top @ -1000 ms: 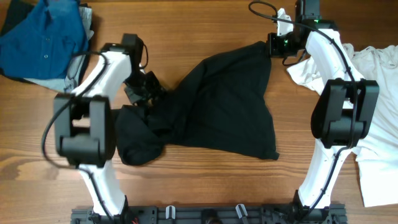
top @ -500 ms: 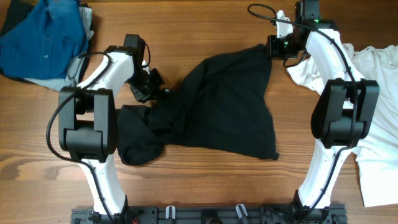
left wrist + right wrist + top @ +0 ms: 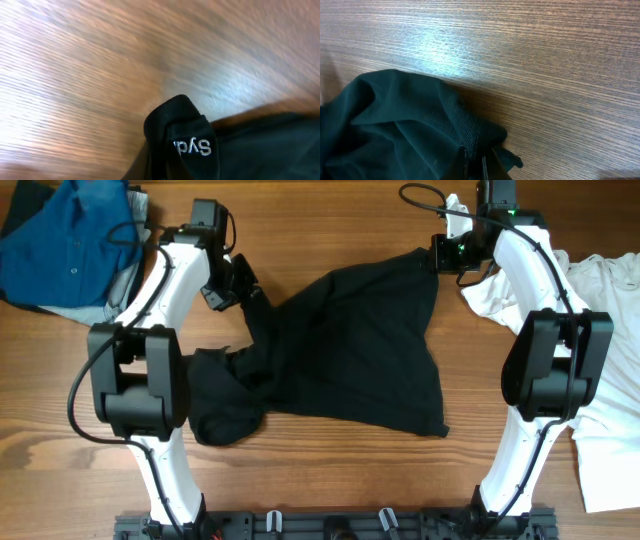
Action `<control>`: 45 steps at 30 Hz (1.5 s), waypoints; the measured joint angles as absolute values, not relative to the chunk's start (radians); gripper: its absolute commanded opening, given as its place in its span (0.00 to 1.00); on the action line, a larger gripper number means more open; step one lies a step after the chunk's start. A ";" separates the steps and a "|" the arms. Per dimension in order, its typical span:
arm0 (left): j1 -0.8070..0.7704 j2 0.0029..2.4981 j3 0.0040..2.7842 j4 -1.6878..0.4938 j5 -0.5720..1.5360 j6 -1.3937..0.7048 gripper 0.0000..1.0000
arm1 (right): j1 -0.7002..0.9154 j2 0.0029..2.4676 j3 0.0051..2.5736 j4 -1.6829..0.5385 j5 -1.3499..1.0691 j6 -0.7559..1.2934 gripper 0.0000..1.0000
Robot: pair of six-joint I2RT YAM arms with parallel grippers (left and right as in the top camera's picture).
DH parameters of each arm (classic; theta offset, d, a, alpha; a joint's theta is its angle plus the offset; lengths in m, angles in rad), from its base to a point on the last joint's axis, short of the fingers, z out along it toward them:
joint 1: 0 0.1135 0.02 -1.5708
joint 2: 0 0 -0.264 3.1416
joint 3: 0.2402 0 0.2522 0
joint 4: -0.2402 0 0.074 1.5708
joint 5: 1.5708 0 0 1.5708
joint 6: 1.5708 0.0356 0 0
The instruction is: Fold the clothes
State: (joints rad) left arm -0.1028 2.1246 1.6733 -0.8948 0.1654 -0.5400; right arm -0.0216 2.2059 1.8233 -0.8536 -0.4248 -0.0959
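Blue shirt: A blue shirt (image 3: pixel 70 240) lies in a heap at the far left corner of the table (image 3: pixel 330 480). A grey cloth (image 3: pixel 85 313) peeks out from under it.

Left gripper: The left gripper (image 3: pixel 243 288) is just right of the blue shirt, at the top left tip of the black top (image 3: pixel 340 350). It is closed tight on that tip. In the left wrist view a fold of the black top sticks up over the wood, and it hides the fingers. Small white letters (image 3: pixel 192 147) are sewn on the fold, and they read "Syd" upside down.

Black top: It lies in the middle of the table, between the two arms. Most of it is spread out flat, wide at the bottom and narrow at the top. Its left end is bunched in a dark lump by the left arm. One thin strip runs up from the lump to the left gripper.

Right gripper: The right gripper (image 3: pixel 437 255) is at the top right corner of the black top. It is pinched shut on that corner. In the right wrist view the cloth is squeezed between the fingers, held up above the wood.

White clothes: White clothes (image 3: pixel 610 380) lie in a loose pile at the far right, partly under the right arm. They are just beside the black top near the right gripper.
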 measured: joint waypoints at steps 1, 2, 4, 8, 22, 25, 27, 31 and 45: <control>-0.096 2.125 1.673 -0.889 0.153 -0.540 0.04 | -0.022 2.206 1.823 -0.854 -0.424 -0.099 0.04; -0.086 2.125 1.673 -0.881 0.144 -0.540 0.04 | -0.022 2.206 1.823 -0.854 -0.422 -0.103 0.04; -0.053 2.125 1.675 -0.850 0.126 -0.540 0.04 | -0.022 2.202 1.823 -0.857 -0.415 -0.105 0.04; -0.002 2.125 1.677 -0.795 0.120 -0.540 0.04 | -0.022 2.186 1.823 -0.860 -0.402 -0.110 0.04; 0.007 2.125 1.828 -0.781 0.207 -0.481 0.04 | -0.022 2.132 1.823 -0.868 -0.388 -0.111 0.04; -0.025 2.123 1.858 -0.781 0.222 -0.465 0.04 | -0.022 2.131 1.823 -0.874 -0.387 -0.111 0.04; -0.052 2.118 1.868 -0.782 0.231 -0.448 0.04 | -0.022 2.131 1.823 -0.878 -0.384 -0.111 0.04; -0.115 2.083 1.871 -0.804 0.237 -0.403 0.04 | -0.022 2.129 1.823 -0.879 -0.379 -0.115 0.04; -0.188 1.824 1.886 -1.077 0.182 -0.339 0.04 | -0.037 1.963 1.823 -0.904 -0.350 -0.118 0.04</control>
State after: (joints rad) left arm -0.1879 1.8240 1.8862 -1.0771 0.1818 -0.3393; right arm -0.0368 1.9633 1.8233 -0.9039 -0.3500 -0.1181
